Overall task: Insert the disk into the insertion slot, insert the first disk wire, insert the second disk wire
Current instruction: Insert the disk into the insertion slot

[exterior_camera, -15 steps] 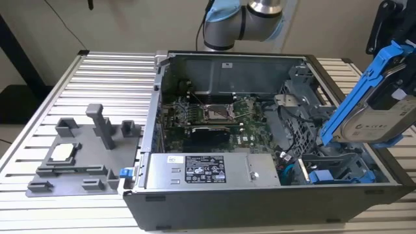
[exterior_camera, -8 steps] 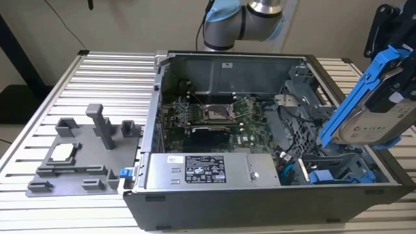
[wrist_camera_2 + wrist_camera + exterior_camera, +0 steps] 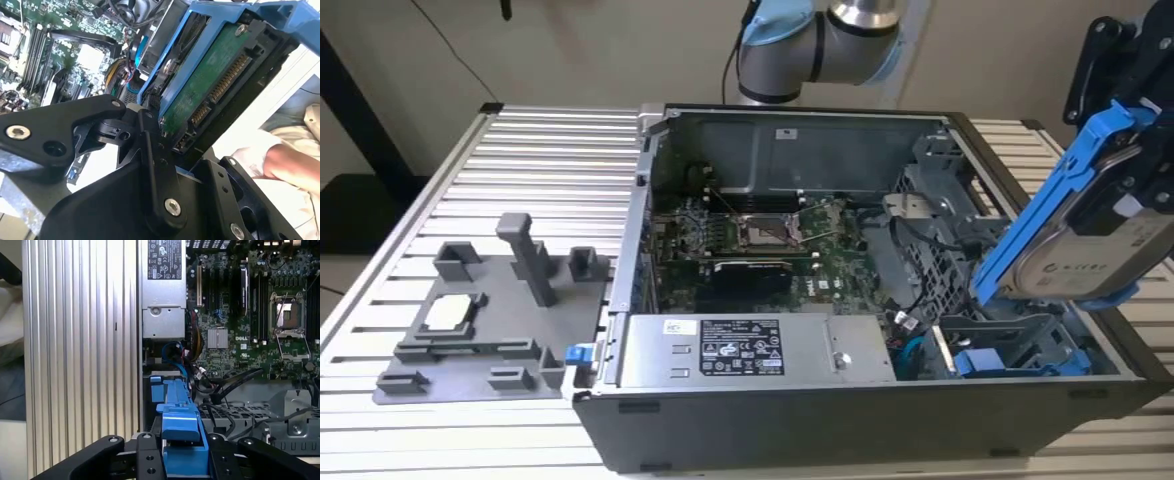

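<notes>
In the exterior view my gripper (image 3: 1137, 195) hangs at the right, over the open computer case (image 3: 854, 420), and is shut on the disk (image 3: 1094, 245). The disk is silver-grey in a bright blue frame and tilts steeply, its lower end just above the grey drive cage with the insertion slot (image 3: 1001, 340) at the case's front right. The second wrist view shows the disk's green underside (image 3: 215, 85) and connector pins, with a black finger (image 3: 150, 150) against its edge. The first wrist view has the blue frame (image 3: 180, 435) edge-on between the fingers. A blue wire (image 3: 175, 352) coils beside the cage.
A grey power-supply box with a sticker (image 3: 734, 350) lies along the case's front, with the motherboard (image 3: 761, 235) behind it. A grey fixture plate (image 3: 480, 320) with posts sits on the slatted table (image 3: 547, 150) at the exterior view's left. A person's arm (image 3: 290, 160) is close by.
</notes>
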`<control>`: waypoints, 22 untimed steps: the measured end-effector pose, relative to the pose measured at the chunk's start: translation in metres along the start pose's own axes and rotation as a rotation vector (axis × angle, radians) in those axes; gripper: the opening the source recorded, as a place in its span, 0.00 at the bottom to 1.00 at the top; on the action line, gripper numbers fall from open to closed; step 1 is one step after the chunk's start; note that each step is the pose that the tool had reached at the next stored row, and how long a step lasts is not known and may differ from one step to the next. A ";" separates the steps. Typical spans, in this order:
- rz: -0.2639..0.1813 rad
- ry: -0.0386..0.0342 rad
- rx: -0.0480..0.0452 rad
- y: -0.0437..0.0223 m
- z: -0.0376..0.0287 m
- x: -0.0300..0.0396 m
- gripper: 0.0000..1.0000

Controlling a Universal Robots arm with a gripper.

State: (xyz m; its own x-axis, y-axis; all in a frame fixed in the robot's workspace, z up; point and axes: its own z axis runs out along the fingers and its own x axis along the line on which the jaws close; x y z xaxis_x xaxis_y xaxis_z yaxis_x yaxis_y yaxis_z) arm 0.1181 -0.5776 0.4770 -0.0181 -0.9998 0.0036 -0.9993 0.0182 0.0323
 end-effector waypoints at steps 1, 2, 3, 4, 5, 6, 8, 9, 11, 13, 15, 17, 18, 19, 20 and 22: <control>0.000 0.0000 0.0000 0.0000 0.0005 0.0000 0.33; 0.000 0.0000 0.0000 -0.0001 0.0010 0.0000 0.33; 0.000 0.0001 0.0001 -0.0001 0.0015 0.0000 0.33; 0.000 0.0000 0.0000 -0.0001 0.0020 0.0000 0.33; 0.000 0.0000 0.0000 -0.0001 0.0025 0.0000 0.33; 0.000 0.0001 0.0001 -0.0001 0.0030 0.0000 0.33; 0.000 -0.0001 0.0000 -0.0001 0.0038 0.0000 0.33; 0.000 0.0000 0.0000 -0.0002 0.0044 0.0000 0.33; 0.000 0.0000 0.0000 -0.0003 0.0056 0.0000 0.33; 0.000 0.0000 0.0000 -0.0006 0.0071 0.0000 0.33; 0.000 0.0000 0.0000 -0.0008 0.0091 0.0000 0.33; 0.000 0.0001 -0.0003 -0.0010 0.0114 0.0000 0.33; 0.000 0.0000 -0.0009 -0.0013 0.0123 -0.0001 0.33; 0.000 0.0000 -0.0015 -0.0015 0.0133 -0.0001 0.33; 0.000 0.0000 -0.0017 -0.0015 0.0145 -0.0001 0.33; 0.000 0.0000 -0.0019 -0.0018 0.0167 -0.0001 0.33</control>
State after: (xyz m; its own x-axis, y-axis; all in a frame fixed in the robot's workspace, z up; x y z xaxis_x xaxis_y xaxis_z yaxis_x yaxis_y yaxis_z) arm 0.1194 -0.5776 0.4603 -0.0181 -0.9998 0.0036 -0.9992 0.0182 0.0342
